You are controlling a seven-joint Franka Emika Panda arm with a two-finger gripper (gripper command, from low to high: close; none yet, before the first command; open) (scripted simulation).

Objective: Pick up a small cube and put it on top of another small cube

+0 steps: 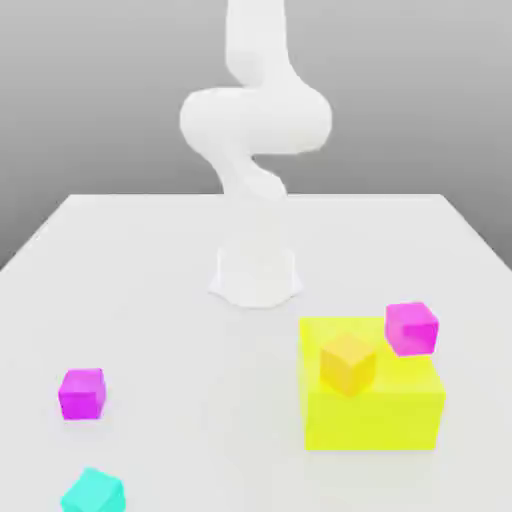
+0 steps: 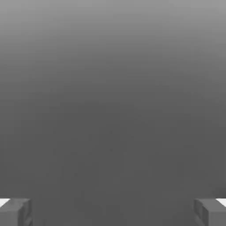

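White tabletop (image 1: 210,360) before a grey backdrop, with the Panda arm (image 1: 256,120) rising above it. The two-finger gripper (image 2: 113,212) stands fully open, nothing between its fingers (image 2: 25,212). The turquoise cube (image 1: 94,492), judged well apart from and below the jaws, lies near the exterior view's left lower corner; its exact bearing from them cannot be told. Equal-sided, it offers no long axis, but its turned faces call for wrist alignment. The orange cube (image 1: 348,364), the intended support, appears to sit on the yellow block (image 1: 372,425), likewise judged below the jaws.
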